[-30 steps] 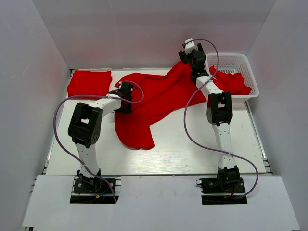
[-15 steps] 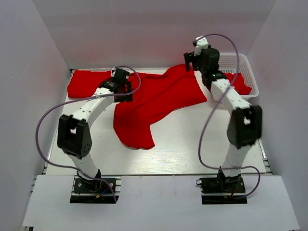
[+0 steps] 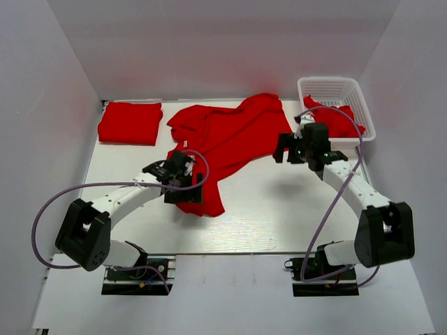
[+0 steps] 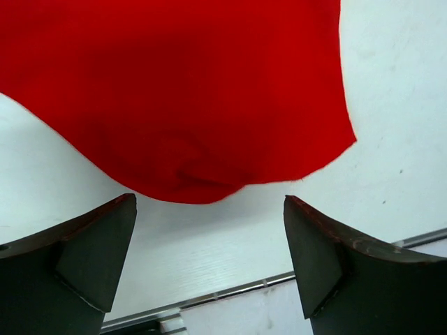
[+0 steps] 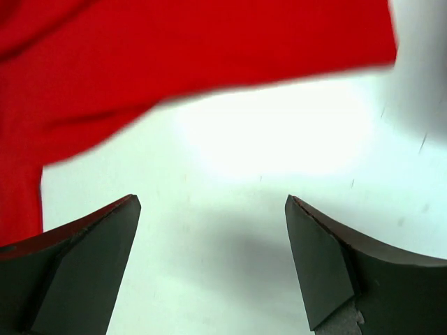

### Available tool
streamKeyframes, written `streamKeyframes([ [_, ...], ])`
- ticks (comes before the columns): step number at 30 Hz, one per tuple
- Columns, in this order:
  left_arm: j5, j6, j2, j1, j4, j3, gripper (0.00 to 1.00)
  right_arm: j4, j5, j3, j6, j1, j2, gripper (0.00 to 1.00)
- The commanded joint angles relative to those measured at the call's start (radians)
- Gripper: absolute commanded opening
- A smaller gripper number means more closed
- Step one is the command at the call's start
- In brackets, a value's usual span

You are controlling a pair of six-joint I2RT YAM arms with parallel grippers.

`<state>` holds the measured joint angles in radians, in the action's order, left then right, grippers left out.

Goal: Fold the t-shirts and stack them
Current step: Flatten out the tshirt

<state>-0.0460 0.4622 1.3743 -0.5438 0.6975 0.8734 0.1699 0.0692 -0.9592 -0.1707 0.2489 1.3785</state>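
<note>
Three red t-shirts sit on the counter: the spread t-shirt lies rumpled from the middle to the far edge, the folded t-shirt is at the far left corner, and the bunched t-shirt fills the basket at the far right corner. Both hands gape empty, the left hand over the spread one's near hem, the right hand beside its right edge. Pinching only one layer of that rumpled hem could, I'd say, twist the cloth instead of folding it.

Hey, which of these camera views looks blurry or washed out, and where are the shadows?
Right wrist: the edge of the spread t-shirt is smeared, and a washed-out bright patch sits on the table, with a dim shadow below it. Left wrist: sharp, the hem crisp. Top external: even light, only faint shadows.
</note>
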Motion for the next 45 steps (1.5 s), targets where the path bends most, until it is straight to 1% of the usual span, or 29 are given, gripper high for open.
streamKeyframes([
  [1,-0.051,0.090,-0.043,-0.028,-0.081,-0.043,0.94,0.023,0.040,0.049,-0.061,-0.005,-0.114,0.90],
  [2,-0.040,0.113,-0.034,-0.042,-0.090,-0.053,0.91,0.028,0.041,0.059,-0.062,-0.005,-0.122,0.90],
  [3,-0.040,0.122,-0.034,-0.054,-0.090,-0.053,0.91,0.032,0.040,0.066,-0.061,-0.005,-0.128,0.90],
  [8,0.001,0.156,-0.024,-0.065,-0.176,-0.088,0.84,0.054,0.037,0.077,-0.064,-0.005,-0.134,0.90],
  [10,0.012,0.165,-0.024,-0.065,-0.176,-0.114,0.84,0.066,0.027,0.080,-0.061,-0.008,-0.134,0.90],
  [11,0.012,0.165,-0.009,-0.074,-0.188,-0.114,0.83,0.069,0.026,0.082,-0.061,-0.008,-0.134,0.90],
  [12,0.021,0.165,-0.009,-0.074,-0.188,-0.123,0.79,0.071,0.012,0.082,-0.061,-0.007,-0.134,0.90],
  [13,0.021,0.165,0.011,-0.074,-0.197,-0.123,0.79,0.072,0.008,0.085,-0.061,-0.008,-0.139,0.90],
  [15,0.031,0.165,0.051,-0.084,-0.197,-0.123,0.75,0.074,-0.008,0.086,-0.062,-0.008,-0.134,0.90],
  [16,0.031,0.176,0.064,-0.084,-0.197,-0.123,0.75,0.072,-0.011,0.086,-0.067,-0.007,-0.131,0.90],
  [17,0.031,0.176,0.087,-0.084,-0.219,-0.132,0.72,0.071,-0.028,0.091,-0.067,-0.007,-0.133,0.90],
  [18,0.031,0.187,0.098,-0.084,-0.228,-0.132,0.66,0.066,-0.034,0.097,-0.072,-0.008,-0.131,0.90],
  [20,0.040,0.187,0.121,-0.093,-0.237,-0.132,0.57,0.059,-0.051,0.102,-0.085,-0.008,-0.125,0.90],
  [21,0.050,0.200,0.149,-0.093,-0.246,-0.132,0.40,0.056,-0.049,0.100,-0.085,-0.008,-0.116,0.90],
  [22,0.078,0.213,0.164,-0.093,-0.234,-0.132,0.31,0.053,-0.051,0.097,-0.085,-0.008,-0.110,0.90],
  [24,0.125,0.233,0.195,-0.093,-0.199,-0.082,0.00,0.049,-0.057,0.082,-0.090,-0.007,-0.085,0.90],
  [25,0.186,0.260,0.221,-0.093,-0.137,-0.041,0.00,0.049,-0.065,0.077,-0.092,-0.007,-0.081,0.90],
  [27,0.251,0.288,0.232,-0.081,-0.061,-0.002,0.00,0.048,-0.101,0.065,-0.104,-0.010,-0.053,0.90],
  [28,0.317,0.305,0.232,-0.065,0.020,0.012,0.00,0.046,-0.111,0.057,-0.111,-0.008,-0.046,0.90],
  [29,0.354,0.322,0.208,-0.065,0.054,0.033,0.00,0.049,-0.144,0.053,-0.116,-0.007,-0.035,0.90],
  [30,0.424,0.337,0.191,-0.065,0.086,0.042,0.00,0.049,-0.154,0.051,-0.131,-0.007,-0.021,0.90],
  [31,0.451,0.354,0.174,-0.065,0.152,0.053,0.00,0.049,-0.175,0.044,-0.145,-0.008,-0.009,0.90],
  [33,0.509,0.366,0.108,-0.056,0.207,0.067,0.00,0.059,-0.221,0.040,-0.173,-0.002,0.007,0.90],
  [34,0.520,0.366,0.083,-0.047,0.255,0.076,0.00,0.057,-0.224,0.037,-0.177,-0.005,0.004,0.90],
  [40,0.584,0.389,-0.112,-0.027,0.368,0.067,0.00,0.056,-0.212,0.036,-0.170,0.000,0.065,0.90],
  [42,0.609,0.389,-0.168,-0.015,0.378,0.067,0.00,0.048,-0.200,0.031,-0.162,0.000,0.083,0.90],
  [45,0.591,0.331,-0.193,-0.015,0.359,0.067,0.00,0.040,-0.172,0.031,-0.153,0.010,0.113,0.90],
])
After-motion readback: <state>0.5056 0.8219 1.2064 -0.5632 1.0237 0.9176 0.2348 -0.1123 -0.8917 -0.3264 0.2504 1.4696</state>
